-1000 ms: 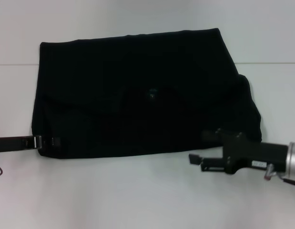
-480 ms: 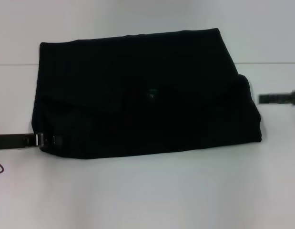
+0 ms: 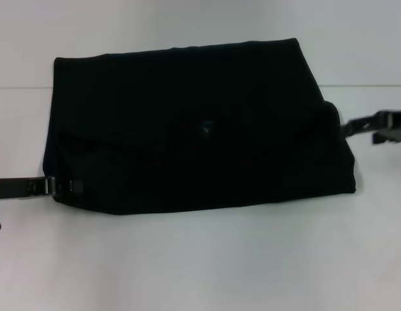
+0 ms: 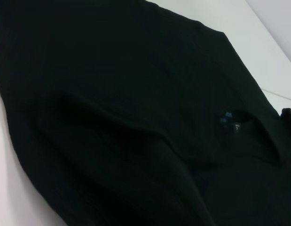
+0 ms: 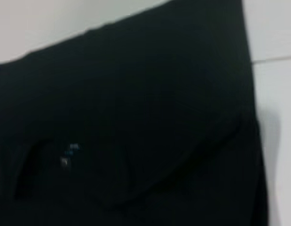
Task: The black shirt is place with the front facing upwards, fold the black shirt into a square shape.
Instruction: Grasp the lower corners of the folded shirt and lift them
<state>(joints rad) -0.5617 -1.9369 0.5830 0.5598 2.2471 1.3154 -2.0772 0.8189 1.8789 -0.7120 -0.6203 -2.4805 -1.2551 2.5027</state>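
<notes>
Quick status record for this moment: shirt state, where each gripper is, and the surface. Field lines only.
shirt: black shirt lies folded into a wide flat bundle, small blue neck label near its middle
left gripper: left gripper at the shirt's near left corner
right gripper: right gripper at the shirt's right edge
surface: white table

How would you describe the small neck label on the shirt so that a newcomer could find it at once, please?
On the white table lies the folded black shirt, with the left gripper and right gripper at its ends. Near the shirt's middle sits the neck label, the only pale bluish speck on plain black cloth.
</notes>
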